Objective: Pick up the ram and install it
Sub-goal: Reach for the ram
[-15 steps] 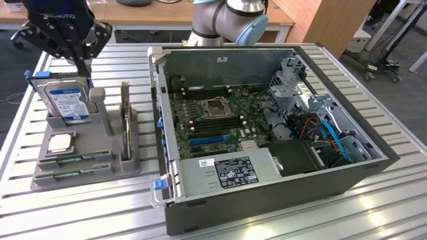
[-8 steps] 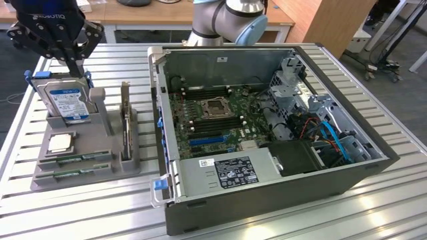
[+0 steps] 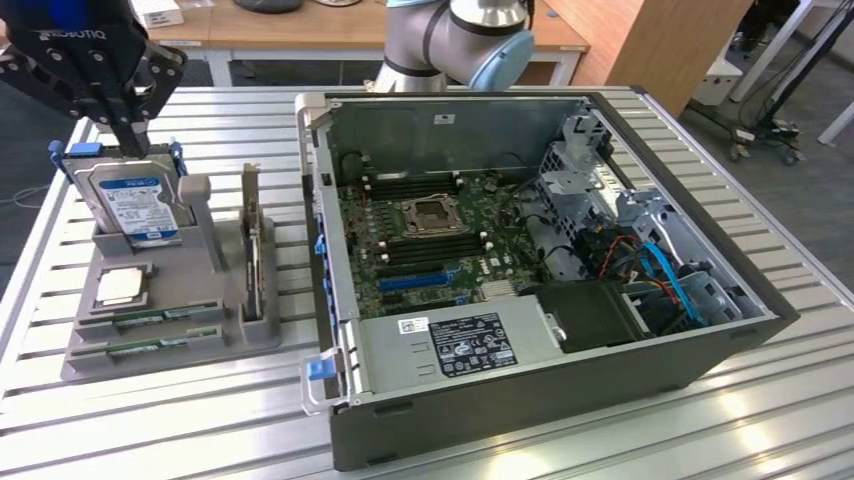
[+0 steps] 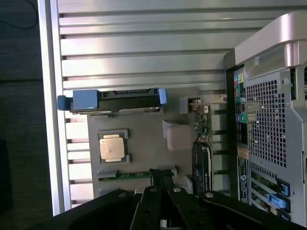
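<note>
Closed end effector (image 4: 161,173); ram (image 4: 132,175) lengthwise along grey holder's (image 4: 144,139) edge

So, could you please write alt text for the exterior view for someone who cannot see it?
A shut claw hangs above a grey holder with a hard drive, processor, two ram sticks and expansion card, beside an open computer case on a slatted metal table.

Open room above the 2 ram sticks (image 3: 160,320); upright hard drive (image 3: 134,200) and expansion card (image 3: 250,240) stand near them
</note>
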You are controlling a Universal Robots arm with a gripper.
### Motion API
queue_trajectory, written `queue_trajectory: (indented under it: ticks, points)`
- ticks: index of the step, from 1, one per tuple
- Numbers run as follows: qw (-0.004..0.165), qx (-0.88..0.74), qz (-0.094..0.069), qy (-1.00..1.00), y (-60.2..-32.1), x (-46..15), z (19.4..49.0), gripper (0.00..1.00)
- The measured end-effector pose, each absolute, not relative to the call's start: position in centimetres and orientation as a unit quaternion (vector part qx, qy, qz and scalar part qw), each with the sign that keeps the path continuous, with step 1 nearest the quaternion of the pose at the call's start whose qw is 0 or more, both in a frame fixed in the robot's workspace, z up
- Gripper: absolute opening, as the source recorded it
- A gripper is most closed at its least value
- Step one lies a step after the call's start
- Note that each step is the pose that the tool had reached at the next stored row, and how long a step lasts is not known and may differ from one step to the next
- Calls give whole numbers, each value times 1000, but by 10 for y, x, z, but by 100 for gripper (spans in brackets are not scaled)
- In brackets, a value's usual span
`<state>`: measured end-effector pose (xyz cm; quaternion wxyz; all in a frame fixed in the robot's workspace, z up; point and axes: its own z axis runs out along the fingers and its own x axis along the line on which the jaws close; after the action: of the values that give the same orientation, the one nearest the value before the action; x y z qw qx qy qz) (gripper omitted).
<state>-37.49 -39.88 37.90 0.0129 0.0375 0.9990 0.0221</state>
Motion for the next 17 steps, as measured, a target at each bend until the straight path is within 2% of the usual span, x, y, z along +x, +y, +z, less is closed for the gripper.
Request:
queue_trajectory:
  ticks: [17]
  points:
    - [13, 38, 22, 999, -402, -386, 378, 10]
